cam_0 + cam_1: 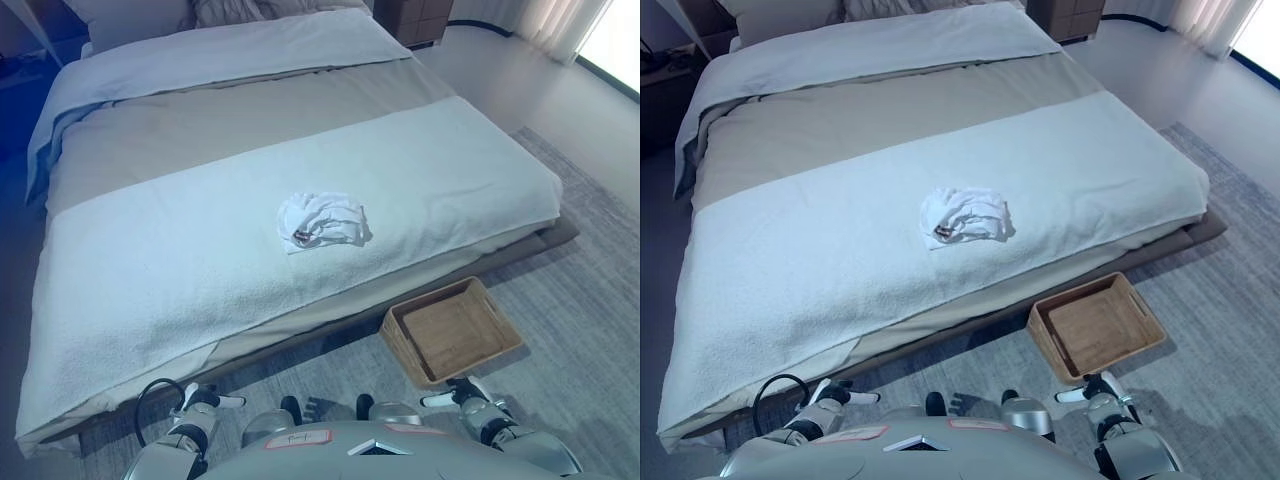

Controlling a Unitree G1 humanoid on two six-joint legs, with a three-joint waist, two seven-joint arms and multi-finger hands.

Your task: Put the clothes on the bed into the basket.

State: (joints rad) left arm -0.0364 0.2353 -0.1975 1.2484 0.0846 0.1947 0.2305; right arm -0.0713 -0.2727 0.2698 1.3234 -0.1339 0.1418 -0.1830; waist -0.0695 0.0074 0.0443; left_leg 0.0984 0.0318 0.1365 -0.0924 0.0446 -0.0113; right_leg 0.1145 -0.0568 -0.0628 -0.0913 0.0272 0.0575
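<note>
Both hands hang low, empty, fingers relaxed: left hand (203,402), right hand (462,394). Just ahead of the right hand stands the basket (493,313) on the rug (590,290). Well beyond both, a crumpled white garment (322,220) lies mid-bed (150,270).

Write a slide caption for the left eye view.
White clothes bundled mid-bed, empty wicker basket waiting on the rug beside it.

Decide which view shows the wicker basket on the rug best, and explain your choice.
The left eye view: the basket shows whole, empty, on the rug beside the bed, clear of the right hand. The right eye view shows the same basket whole too, with that hand's white-tipped fingers close under its near corner.
</note>
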